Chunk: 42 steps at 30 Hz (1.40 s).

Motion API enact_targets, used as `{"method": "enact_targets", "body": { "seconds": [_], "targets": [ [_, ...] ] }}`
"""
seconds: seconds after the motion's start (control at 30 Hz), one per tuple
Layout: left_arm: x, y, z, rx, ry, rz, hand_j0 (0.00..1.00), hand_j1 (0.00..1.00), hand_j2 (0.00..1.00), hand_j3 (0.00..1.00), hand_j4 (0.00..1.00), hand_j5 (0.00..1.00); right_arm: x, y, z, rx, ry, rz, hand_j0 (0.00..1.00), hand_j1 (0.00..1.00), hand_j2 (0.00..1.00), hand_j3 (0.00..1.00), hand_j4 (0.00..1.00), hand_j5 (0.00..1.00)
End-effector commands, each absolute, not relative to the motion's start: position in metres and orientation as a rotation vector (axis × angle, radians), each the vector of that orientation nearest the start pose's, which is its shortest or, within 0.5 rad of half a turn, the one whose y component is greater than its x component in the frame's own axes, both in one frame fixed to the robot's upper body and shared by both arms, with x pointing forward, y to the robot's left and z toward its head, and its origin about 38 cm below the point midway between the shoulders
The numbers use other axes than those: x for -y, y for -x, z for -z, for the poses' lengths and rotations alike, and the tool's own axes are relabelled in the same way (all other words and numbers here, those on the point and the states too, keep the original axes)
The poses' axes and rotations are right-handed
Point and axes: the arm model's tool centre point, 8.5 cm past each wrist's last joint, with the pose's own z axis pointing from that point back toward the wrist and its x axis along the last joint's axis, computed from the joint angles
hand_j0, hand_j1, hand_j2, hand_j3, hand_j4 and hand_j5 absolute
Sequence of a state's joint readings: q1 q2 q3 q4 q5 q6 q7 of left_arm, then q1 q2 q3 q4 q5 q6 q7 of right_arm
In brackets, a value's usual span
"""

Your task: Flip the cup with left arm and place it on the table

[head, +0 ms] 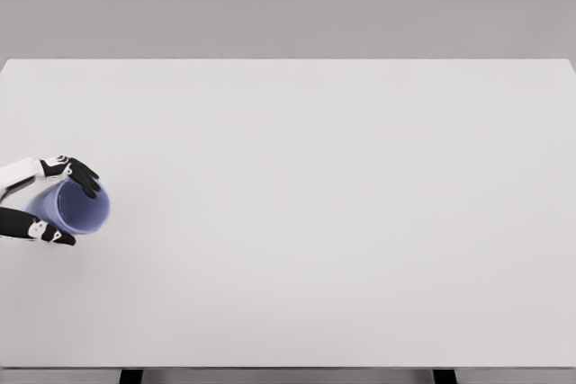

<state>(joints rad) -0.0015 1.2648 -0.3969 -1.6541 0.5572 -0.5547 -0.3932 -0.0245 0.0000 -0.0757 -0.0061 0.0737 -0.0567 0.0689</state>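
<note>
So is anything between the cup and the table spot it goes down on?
Nothing visible. The left hand is closed around the cup at the table's left edge, and the surface beside it looks bare.

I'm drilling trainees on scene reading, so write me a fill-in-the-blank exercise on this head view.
1. The left robot hand is closed around a ____ cup.
2. The cup's open mouth is tipped toward the picture's ____.
3. The cup sits near the ____ edge of the white table.
4. The ____ arm does not show in this view.

Missing words: blue; right; left; right
</note>
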Motion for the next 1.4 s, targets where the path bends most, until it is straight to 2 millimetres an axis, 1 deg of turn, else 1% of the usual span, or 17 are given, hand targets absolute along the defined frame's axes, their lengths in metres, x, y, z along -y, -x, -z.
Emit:
{"method": "enact_targets", "body": {
  "seconds": [0.0, 0.07, 0.13, 0.23, 0.33, 0.4, 0.47, 0.53, 0.63, 0.73, 0.83, 0.9, 1.0, 1.03, 1.2, 1.27, 1.37],
  "targets": [
    [-0.409, -0.313, -0.198, 1.495, 0.275, 1.213, 0.49, 0.49, 0.49, 0.49, 0.49, 0.49, 0.266, -0.024, 0.262, 0.087, 0.019, -0.005, 1.0, 1.0, 1.0, 1.0, 1.0, 1.0],
    [-0.403, -0.316, -0.194, 1.514, 0.361, 1.191, 0.49, 0.49, 0.49, 0.49, 0.49, 0.49, 0.266, -0.024, 0.262, 0.087, 0.019, -0.004, 1.0, 1.0, 1.0, 1.0, 1.0, 1.0],
    [-0.401, -0.325, -0.193, 1.566, 0.376, 1.119, 0.49, 0.49, 0.49, 0.49, 0.49, 0.49, 0.266, -0.024, 0.262, 0.087, 0.019, -0.005, 1.0, 1.0, 1.0, 1.0, 1.0, 1.0],
    [-0.4, -0.345, -0.191, 1.67, 0.413, 0.959, 0.49, 0.49, 0.49, 0.49, 0.49, 0.49, 0.266, -0.024, 0.262, 0.087, 0.019, -0.005, 1.0, 1.0, 1.0, 1.0, 1.0, 1.0],
    [-0.391, -0.365, -0.184, 1.731, 0.448, 0.845, 0.49, 0.49, 0.49, 0.49, 0.49, 0.49, 0.266, -0.025, 0.262, 0.089, 0.019, -0.004, 1.0, 1.0, 1.0, 1.0, 1.0, 1.0],
    [-0.375, -0.384, -0.174, 1.756, 0.485, 0.784, 0.49, 0.49, 0.49, 0.49, 0.49, 0.49, 0.266, -0.024, 0.262, 0.087, 0.019, -0.005, 1.0, 1.0, 1.0, 1.0, 1.0, 1.0],
    [-0.364, -0.394, -0.165, 1.768, 0.508, 0.747, 0.49, 0.49, 0.49, 0.49, 0.49, 0.49, 0.266, -0.024, 0.262, 0.087, 0.019, -0.005, 1.0, 1.0, 1.0, 1.0, 1.0, 1.0],
    [-0.351, -0.402, -0.161, 1.782, 0.534, 0.729, 0.49, 0.49, 0.49, 0.49, 0.49, 0.49, 0.266, -0.024, 0.262, 0.087, 0.019, -0.004, 1.0, 1.0, 1.0, 1.0, 1.0, 1.0],
    [-0.338, -0.405, -0.154, 1.793, 0.562, 0.712, 0.49, 0.49, 0.49, 0.49, 0.49, 0.49, 0.266, -0.025, 0.262, 0.089, 0.019, -0.005, 1.0, 1.0, 1.0, 1.0, 1.0, 1.0],
    [-0.322, -0.411, -0.156, 1.832, 0.589, 0.709, 0.49, 0.49, 0.49, 0.49, 0.49, 0.49, 0.266, -0.024, 0.262, 0.087, 0.019, -0.004, 1.0, 1.0, 1.0, 1.0, 1.0, 1.0],
    [-0.306, -0.418, -0.156, 1.875, 0.579, 0.748, 0.5, 0.5, 0.5, 0.5, 0.5, 0.5, 0.266, -0.024, 0.262, 0.087, 0.019, -0.004, 1.0, 1.0, 1.0, 1.0, 1.0, 1.0],
    [-0.287, -0.421, -0.158, 1.905, 0.6, 0.793, 0.5, 0.5, 0.5, 0.5, 0.5, 0.5, 0.266, -0.024, 0.262, 0.087, 0.019, -0.004, 1.0, 1.0, 1.0, 1.0, 1.0, 1.0],
    [-0.276, -0.424, -0.15, 1.891, 0.598, 0.819, 0.5, 0.5, 0.5, 0.5, 0.5, 0.5, 0.266, -0.024, 0.262, 0.087, 0.019, -0.004, 1.0, 1.0, 1.0, 1.0, 1.0, 1.0],
    [-0.274, -0.426, -0.144, 1.882, 0.594, 0.81, 0.5, 0.5, 0.5, 0.5, 0.5, 0.5, 0.266, -0.025, 0.262, 0.089, 0.019, -0.004, 1.0, 1.0, 1.0, 1.0, 1.0, 1.0],
    [-0.272, -0.431, -0.138, 1.877, 0.591, 0.785, 0.51, 0.51, 0.51, 0.51, 0.51, 0.51, 0.266, -0.024, 0.262, 0.087, 0.019, -0.005, 1.0, 1.0, 1.0, 1.0, 1.0, 1.0],
    [-0.272, -0.433, -0.132, 1.865, 0.586, 0.767, 0.53, 0.53, 0.53, 0.53, 0.53, 0.53, 0.266, -0.025, 0.262, 0.089, 0.019, -0.005, 1.0, 1.0, 1.0, 1.0, 1.0, 1.0],
    [-0.274, -0.434, -0.126, 1.851, 0.578, 0.751, 0.6, 0.6, 0.6, 0.6, 0.6, 0.6, 0.266, -0.024, 0.262, 0.087, 0.019, -0.005, 1.0, 1.0, 1.0, 1.0, 1.0, 1.0]
  ]
}}
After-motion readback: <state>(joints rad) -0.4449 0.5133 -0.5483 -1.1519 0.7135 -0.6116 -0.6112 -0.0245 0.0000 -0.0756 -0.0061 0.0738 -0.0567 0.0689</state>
